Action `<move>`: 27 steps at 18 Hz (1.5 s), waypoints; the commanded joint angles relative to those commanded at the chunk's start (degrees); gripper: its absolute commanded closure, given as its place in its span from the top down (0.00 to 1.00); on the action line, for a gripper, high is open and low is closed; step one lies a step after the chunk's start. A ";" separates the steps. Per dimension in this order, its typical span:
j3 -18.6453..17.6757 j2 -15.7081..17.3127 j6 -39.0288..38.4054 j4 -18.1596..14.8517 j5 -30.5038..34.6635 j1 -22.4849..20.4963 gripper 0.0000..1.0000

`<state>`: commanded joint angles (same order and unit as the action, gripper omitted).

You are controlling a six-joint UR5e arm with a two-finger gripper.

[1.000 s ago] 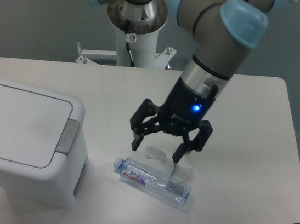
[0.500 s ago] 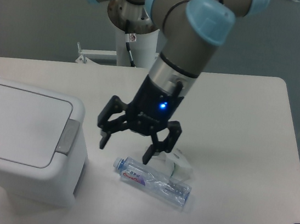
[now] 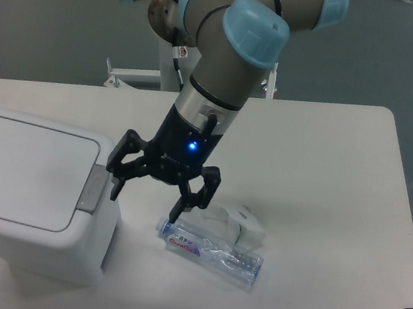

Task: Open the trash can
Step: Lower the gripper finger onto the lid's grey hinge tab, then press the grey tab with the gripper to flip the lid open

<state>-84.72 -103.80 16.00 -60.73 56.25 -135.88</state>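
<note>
Grey arm, blue caps, black gripper

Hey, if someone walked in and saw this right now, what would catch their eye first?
Probably the gripper, open and glowing blue, hanging beside the trash can's grey latch. Next, the big white trash can at the table's left, lid shut. Then the plastic bottle lying on the table just right of it.

A single fixed camera looks steeply down from the front onto the white table, fairly near.
</note>
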 joint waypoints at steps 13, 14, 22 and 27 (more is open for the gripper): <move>-0.53 -0.79 0.00 0.70 1.14 0.70 1.00; -0.45 -0.96 0.00 0.70 1.14 0.70 1.00; -0.36 -1.14 -0.09 0.70 1.23 1.14 1.00; -0.53 -1.14 -0.09 0.70 1.32 1.23 1.00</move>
<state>-85.25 -104.94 15.91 -60.03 57.57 -134.65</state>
